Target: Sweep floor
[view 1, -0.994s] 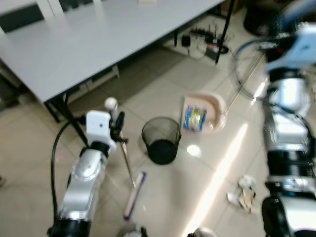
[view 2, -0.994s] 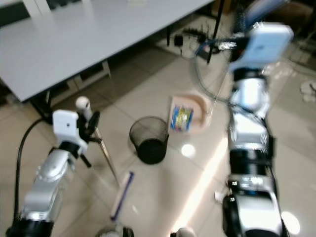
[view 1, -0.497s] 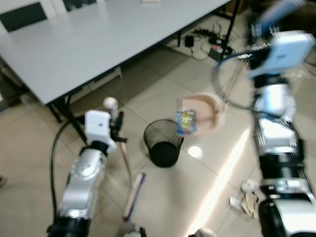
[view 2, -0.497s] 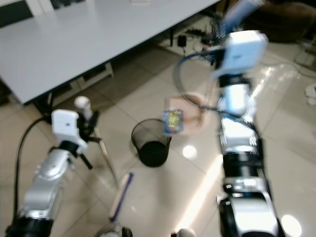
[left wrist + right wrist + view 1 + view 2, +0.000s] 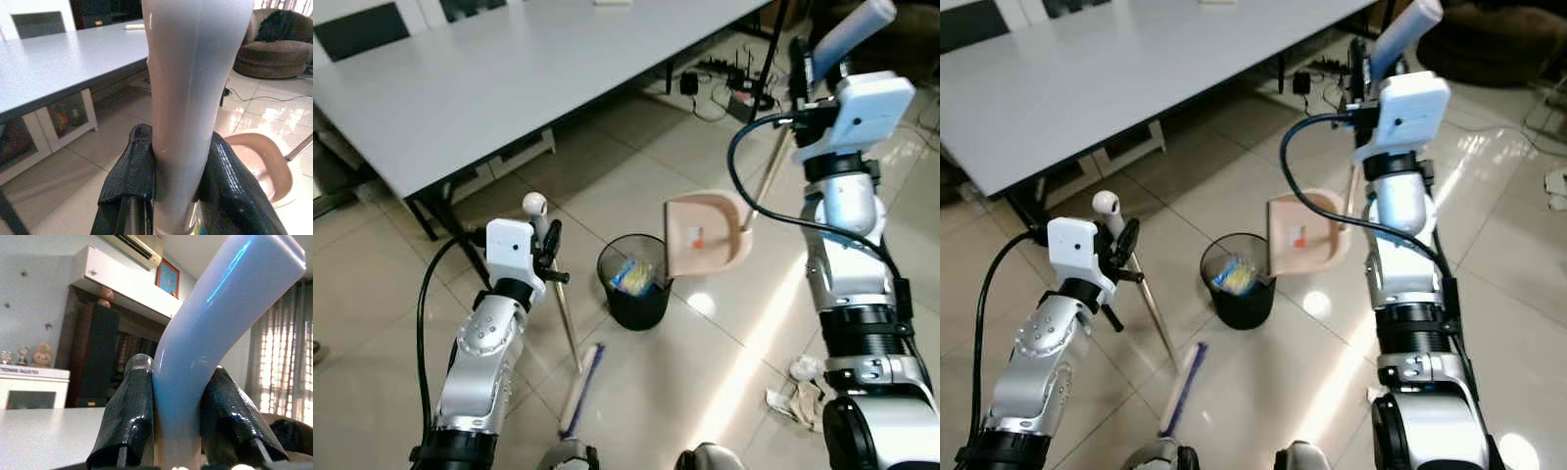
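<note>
A: Status on dustpan (image 5: pixel 705 235)?
B: Tipped over bin (image 5: pixel 634 279), centre frame. Half a second back still carrying the yellow-blue wrapper (image 5: pixel 631 275) on the pan; now lying inside the bin, pan face bare.
A: Right gripper (image 5: pixel 176 431)?
B: Up at upper right, jaws clamped on the blue handle top of the dustpan, stick slanting down to the pan.
A: Left gripper (image 5: pixel 178 196)?
B: Lower left, jaws closed around the pale broom handle (image 5: pixel 558 294). Broom head (image 5: pixel 579 389) resting on floor (image 5: pixel 636 186) at bottom centre, just below-left of the bin. Not moved in the last second.
A: So done?
B: Not likely. One load dumped, but crumpled paper scraps (image 5: pixel 798 392) on the tiles at lower right, beside the right arm. Looks like another sweep pass needed: pan back down to floor, broom across to that side.
A: Risks?
B: Desk (image 5: pixel 509 88) legs and cable clutter at top centre close to the pan's swing path.
</note>
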